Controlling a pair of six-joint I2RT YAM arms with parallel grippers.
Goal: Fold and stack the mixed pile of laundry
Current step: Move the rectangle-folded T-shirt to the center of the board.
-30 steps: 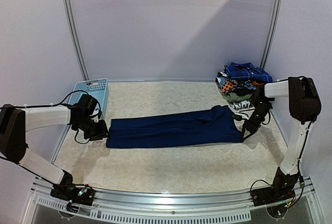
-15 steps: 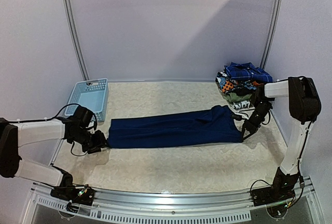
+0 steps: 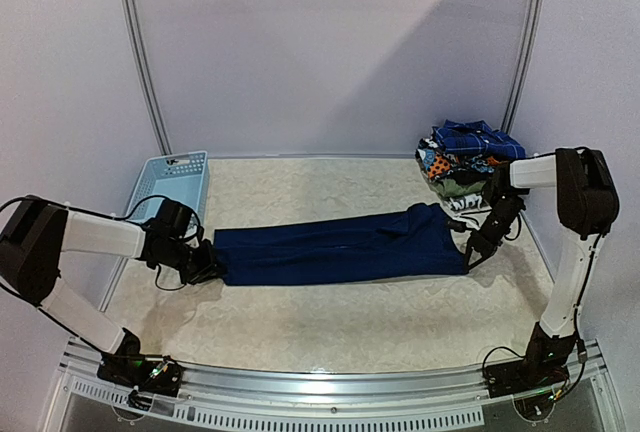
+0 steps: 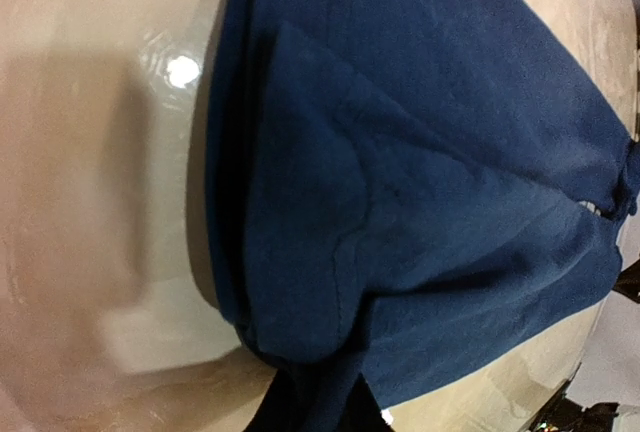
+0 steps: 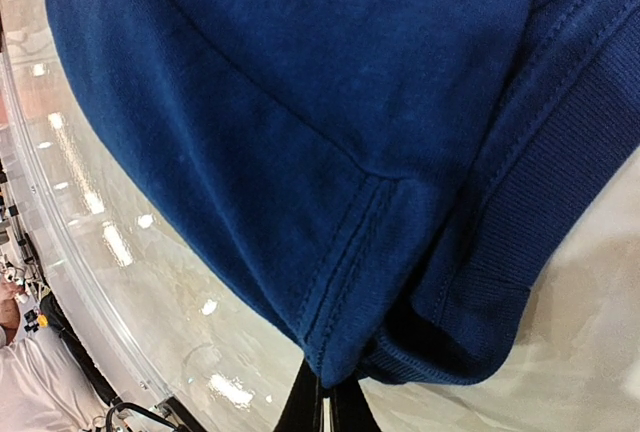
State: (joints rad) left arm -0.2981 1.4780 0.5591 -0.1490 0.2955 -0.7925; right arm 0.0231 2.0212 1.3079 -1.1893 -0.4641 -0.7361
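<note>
Pale mottled tabletop, glossy.
Item: navy garment, folded into a long strip across the middle.
Left pincer: narrow, apparently clamped on the strip's left end.
Right pincer: shut on the ribbed hem at the right end.
Handling, as judged: raise both ends together, keep the strip taut, and lay edge to edge without dragging.
Also present: folded stack at back right and light-blue basket at back left. Lilac walls and curved rails stand behind.
</note>
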